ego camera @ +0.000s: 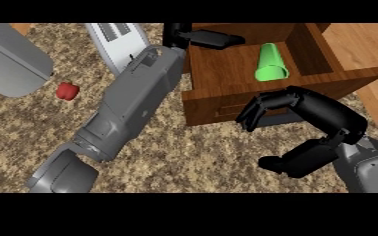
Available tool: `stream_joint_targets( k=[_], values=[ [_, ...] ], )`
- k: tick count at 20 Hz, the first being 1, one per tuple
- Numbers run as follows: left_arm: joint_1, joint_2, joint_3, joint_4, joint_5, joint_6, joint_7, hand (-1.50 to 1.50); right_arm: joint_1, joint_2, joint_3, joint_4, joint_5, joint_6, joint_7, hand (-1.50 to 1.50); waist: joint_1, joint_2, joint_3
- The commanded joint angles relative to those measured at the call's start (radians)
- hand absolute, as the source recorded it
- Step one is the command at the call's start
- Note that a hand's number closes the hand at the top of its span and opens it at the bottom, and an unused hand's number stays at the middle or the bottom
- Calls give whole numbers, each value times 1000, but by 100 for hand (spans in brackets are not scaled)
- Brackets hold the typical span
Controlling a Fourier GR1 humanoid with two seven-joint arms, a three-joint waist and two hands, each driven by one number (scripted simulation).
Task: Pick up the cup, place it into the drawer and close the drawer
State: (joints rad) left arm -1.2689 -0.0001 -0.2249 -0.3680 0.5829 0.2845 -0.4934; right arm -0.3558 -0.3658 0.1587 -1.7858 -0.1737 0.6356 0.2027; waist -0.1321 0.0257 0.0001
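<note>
Head view: an open wooden drawer [221, 75] is seen pulled out over a speckled, granite-like surface [192, 150], and everything else is placed relative to it. Inside the drawer, on its flat brown floor, a bright green cup [271, 63] is lying on its side — a smooth tapered cylinder, close to the drawer's right wall and close up against the front panel. Bare floor is left between the cup and the left wall. The left hand [203, 36] is seen at the drawer's back left corner, its black fingers stretched straight over the rear of the drawer and holding nothing. The right hand [314, 117] is seen just in front of the drawer's front panel, its fingers curled in a wide, empty claw, with the thumb below; whether the fingertips touch the panel cannot be told. Well left of the drawer, a small red object [67, 91] sits on the surface, beside a rounded grey shape [22, 62]. A white ribbed appliance [117, 40] lies just left of the drawer — partly covered by the left forearm.
</note>
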Motion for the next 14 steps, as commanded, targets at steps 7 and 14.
stream_joint_targets(
  k=[7, 14],
  values=[
    [59, 0, 12, -56, 60, -21, -37, -150, 76, -9, 123, 205, 493, -167, -176, -150, 136, -18, 1],
    [191, 14, 13, -132, 50, -63, -108, -150, -30, 67, 238, 578, 679, -268, -289, -150, 179, -21, 1]
  ],
)
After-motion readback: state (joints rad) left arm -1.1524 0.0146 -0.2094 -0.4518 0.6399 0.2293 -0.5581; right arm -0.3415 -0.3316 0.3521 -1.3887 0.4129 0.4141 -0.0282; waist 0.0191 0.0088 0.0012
